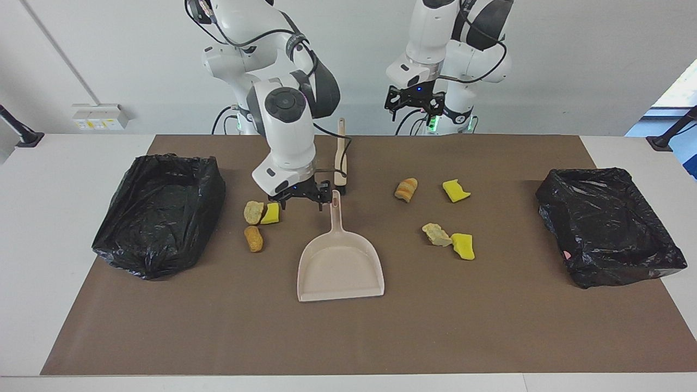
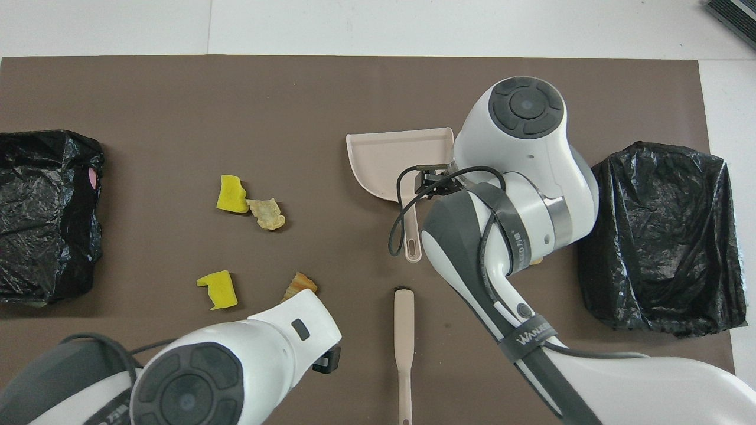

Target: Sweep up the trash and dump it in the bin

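Note:
The trash lies in two groups on the brown mat. A tan lump (image 1: pixel 253 212), a yellow sponge chunk (image 1: pixel 270 213) and an orange-brown lump (image 1: pixel 254 238) lie toward the right arm's end. Striped bread (image 1: pixel 407 189), two yellow chunks (image 1: pixel 456 190) (image 1: pixel 463 245) and a tan lump (image 1: pixel 436 234) lie toward the left arm's end. My right gripper (image 1: pixel 302 202) hangs open, well above the mat, between the sponge chunk and the handle of the beige dustpan (image 1: pixel 340 267). My left gripper (image 1: pixel 415 106) is open, high over the mat's edge by the robots, near the beige brush (image 1: pixel 341 158).
Two bins lined with black bags stand at the mat's ends, one (image 1: pixel 158 212) at the right arm's end, one (image 1: pixel 610 226) at the left arm's. In the overhead view the right arm hides its nearby trash and part of the dustpan (image 2: pixel 390 159).

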### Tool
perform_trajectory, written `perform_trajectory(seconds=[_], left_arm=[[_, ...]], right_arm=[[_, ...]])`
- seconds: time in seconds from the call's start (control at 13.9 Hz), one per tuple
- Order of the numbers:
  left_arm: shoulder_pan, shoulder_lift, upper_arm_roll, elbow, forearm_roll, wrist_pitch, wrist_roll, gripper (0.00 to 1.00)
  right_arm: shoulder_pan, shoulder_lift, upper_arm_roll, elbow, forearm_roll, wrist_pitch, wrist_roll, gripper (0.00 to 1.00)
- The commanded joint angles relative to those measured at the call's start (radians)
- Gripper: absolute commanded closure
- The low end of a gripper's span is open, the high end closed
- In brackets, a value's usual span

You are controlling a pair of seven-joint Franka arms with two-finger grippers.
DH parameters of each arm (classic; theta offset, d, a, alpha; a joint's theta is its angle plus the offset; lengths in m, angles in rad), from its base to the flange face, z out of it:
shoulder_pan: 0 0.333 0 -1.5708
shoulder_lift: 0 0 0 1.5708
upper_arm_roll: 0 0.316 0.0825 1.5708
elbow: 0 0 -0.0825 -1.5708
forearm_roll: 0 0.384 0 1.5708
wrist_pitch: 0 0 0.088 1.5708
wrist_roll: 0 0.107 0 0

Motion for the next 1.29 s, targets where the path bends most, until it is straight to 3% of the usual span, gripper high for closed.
perform_trajectory(seconds=[0.0,0.29,0.72,0.86,0.93,1.15,1.22], left_arm=[[-0.128,0.07,0.019,-0.047,-0.012,0.115,-0.137,0.0],[-0.249,0.209,0.019,-0.039,-0.013,0.305,-0.271,0.0],[-0.308,0.31,0.019,-0.028,-0.013,0.372,-0.288,0.0],[-0.308,0.312,0.019,-0.027,-0.013,0.375,-0.29,0.06],[-0.308,0.312,0.019,-0.025,-0.013,0.375,-0.29,0.13],[-0.308,0.312,0.019,-0.025,-0.012,0.363,-0.287,0.36],[-0.308,0.312,0.019,-0.025,-0.013,0.355,-0.285,0.42]], right_arm=[[0.004,0.011,0.002,-0.008,0.064,0.011,0.016,0.0],[0.006,0.02,0.004,-0.045,0.113,0.011,0.015,0.0],[0.038,0.025,0.004,-0.087,0.12,0.014,0.018,0.0],[0.049,0.033,0.002,-0.094,0.126,0.026,0.019,0.0],[0.047,0.034,0.002,-0.093,0.124,0.023,0.015,0.04],[0.046,0.034,0.002,-0.091,0.104,0.034,0.0,0.47],[0.047,0.034,0.002,-0.093,0.104,0.046,-0.011,0.55]])
